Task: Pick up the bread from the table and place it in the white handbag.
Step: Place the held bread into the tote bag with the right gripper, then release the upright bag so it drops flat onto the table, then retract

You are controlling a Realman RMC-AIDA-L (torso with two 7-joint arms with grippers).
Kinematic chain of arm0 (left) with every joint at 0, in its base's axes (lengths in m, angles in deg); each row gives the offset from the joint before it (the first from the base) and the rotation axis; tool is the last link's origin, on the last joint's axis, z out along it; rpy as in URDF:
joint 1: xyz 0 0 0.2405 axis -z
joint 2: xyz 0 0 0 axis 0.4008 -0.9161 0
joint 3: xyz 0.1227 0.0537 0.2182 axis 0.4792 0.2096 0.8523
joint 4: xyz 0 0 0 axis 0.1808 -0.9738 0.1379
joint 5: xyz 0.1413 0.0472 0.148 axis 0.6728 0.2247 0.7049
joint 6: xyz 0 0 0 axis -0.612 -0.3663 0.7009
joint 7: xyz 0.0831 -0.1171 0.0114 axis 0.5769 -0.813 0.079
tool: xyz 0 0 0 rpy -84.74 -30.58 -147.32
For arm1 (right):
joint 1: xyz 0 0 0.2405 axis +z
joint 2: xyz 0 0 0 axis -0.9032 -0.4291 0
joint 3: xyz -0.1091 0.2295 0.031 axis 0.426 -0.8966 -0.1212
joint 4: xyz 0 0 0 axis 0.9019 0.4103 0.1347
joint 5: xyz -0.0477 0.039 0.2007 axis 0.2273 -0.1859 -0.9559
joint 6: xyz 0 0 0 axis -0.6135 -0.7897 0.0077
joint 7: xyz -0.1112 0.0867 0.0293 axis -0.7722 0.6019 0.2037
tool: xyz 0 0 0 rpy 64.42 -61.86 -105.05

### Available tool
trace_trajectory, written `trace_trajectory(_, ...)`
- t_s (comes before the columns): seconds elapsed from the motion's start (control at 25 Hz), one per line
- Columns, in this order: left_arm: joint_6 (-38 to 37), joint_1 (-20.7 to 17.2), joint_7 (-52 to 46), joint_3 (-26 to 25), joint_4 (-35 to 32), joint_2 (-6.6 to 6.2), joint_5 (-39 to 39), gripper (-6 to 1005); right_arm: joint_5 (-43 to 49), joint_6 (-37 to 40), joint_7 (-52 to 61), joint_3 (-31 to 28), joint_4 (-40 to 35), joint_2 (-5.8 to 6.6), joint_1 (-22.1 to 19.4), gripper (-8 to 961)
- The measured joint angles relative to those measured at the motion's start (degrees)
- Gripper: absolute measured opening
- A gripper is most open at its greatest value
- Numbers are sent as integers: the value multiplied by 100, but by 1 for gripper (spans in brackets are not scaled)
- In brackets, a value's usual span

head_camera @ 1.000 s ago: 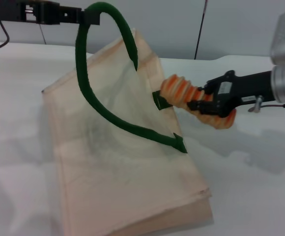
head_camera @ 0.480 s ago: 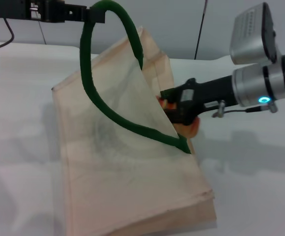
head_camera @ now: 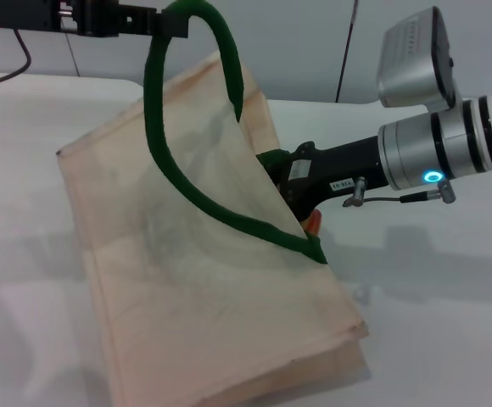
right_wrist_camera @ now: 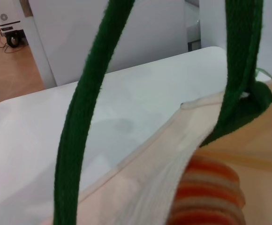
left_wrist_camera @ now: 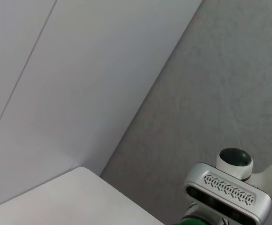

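The white handbag (head_camera: 187, 280) lies on the table (head_camera: 450, 288) with its mouth raised. My left gripper (head_camera: 168, 24), at the top left, is shut on the bag's dark green handle (head_camera: 154, 127) and holds it up. My right gripper (head_camera: 290, 188) reaches from the right into the bag's mouth, shut on the bread. Only an orange tip of the bread (head_camera: 314, 223) shows below the gripper in the head view. The right wrist view shows the striped bread (right_wrist_camera: 206, 197) just behind the bag's cream edge (right_wrist_camera: 154, 154), between the green handle straps (right_wrist_camera: 75, 140).
My right arm's silver wrist and camera housing (head_camera: 424, 68) hang over the table's right side. The left wrist view shows only a wall, a table corner and that housing (left_wrist_camera: 227, 194). A dark seam (head_camera: 346, 51) runs up the back wall.
My right gripper has moved left with the bread, from outside the bag into its mouth. The bread is now mostly hidden by the bag's side. The bag has shifted a little.
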Motion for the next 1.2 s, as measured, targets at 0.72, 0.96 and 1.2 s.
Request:
trace_trajectory(0.72, 62, -2, -7, 0, 0, 9, 0, 220, 11, -3, 5, 10, -26, 28, -39, 850)
trace_trajectory(0.96, 62, -22, -16, 0, 0, 9, 0, 222, 34, 268, 129, 12, -30, 29, -57, 894)
trace_trajectory(1.2, 151, -50, -34, 0, 0, 9, 1, 225, 40, 924, 463, -14, -497, 94, -538, 894)
